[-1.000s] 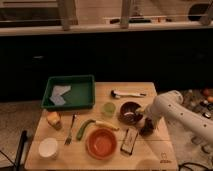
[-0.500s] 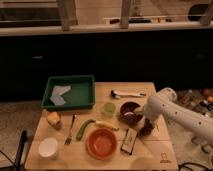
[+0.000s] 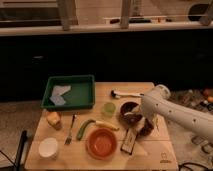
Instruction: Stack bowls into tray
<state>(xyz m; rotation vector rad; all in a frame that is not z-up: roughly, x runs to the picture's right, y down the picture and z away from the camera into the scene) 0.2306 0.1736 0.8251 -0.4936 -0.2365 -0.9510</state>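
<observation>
The small dark brown bowl [image 3: 129, 111] sits on the wooden table [image 3: 155, 150], right of centre. The wider orange-red bowl [image 3: 102, 143] sits near the front edge. The dark green tray [image 3: 69, 91] lies at the back left with a pale napkin [image 3: 59, 94] inside. My white arm [image 3: 170, 110] reaches in from the right, and the gripper [image 3: 141, 123] is low over the table, just right of and against the brown bowl.
A pale green cup [image 3: 108, 108] stands left of the brown bowl. A banana [image 3: 106, 125], a green vegetable [image 3: 84, 128], a fork [image 3: 70, 131], an orange fruit [image 3: 53, 119], a white cup [image 3: 48, 148], a dark packet [image 3: 128, 142] and a spoon [image 3: 125, 93] lie around.
My arm has moved left, bringing the gripper closer against the brown bowl. The bowls and tray have not moved.
</observation>
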